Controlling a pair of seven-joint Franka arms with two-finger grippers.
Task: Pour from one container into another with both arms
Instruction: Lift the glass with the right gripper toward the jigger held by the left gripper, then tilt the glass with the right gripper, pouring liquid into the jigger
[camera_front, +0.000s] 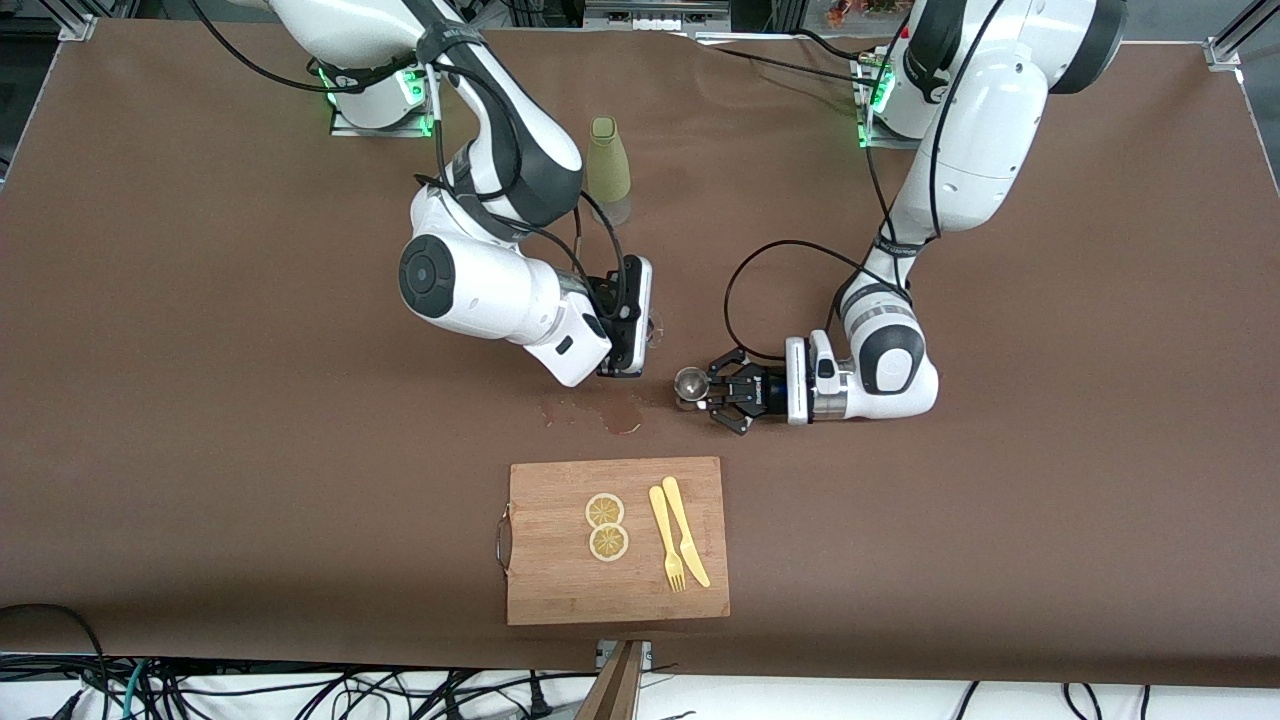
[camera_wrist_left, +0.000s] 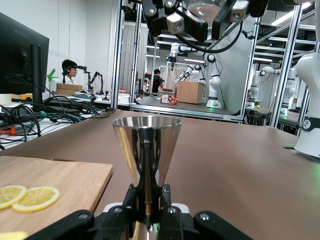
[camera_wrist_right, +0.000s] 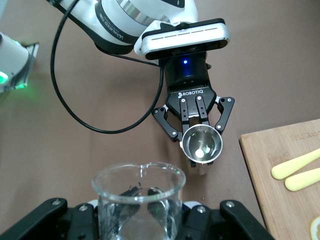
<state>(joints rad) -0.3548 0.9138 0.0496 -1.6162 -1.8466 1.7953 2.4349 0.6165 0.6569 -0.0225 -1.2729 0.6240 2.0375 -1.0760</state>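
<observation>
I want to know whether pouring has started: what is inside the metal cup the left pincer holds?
The right wrist view looks down into the metal cup, held upright by the left pincer: a shiny bottom with bright glints. Whether that is liquid cannot be told.

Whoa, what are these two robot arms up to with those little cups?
They are set up for a pour. The left tool is shut on a small steel jigger, holding it upright just above the brown table. The right tool is shut on a clear glass beaker, held above the jigger. A wet patch marks the table beside the jigger. Nearer the camera lies a cutting board with lemon slices.
</observation>
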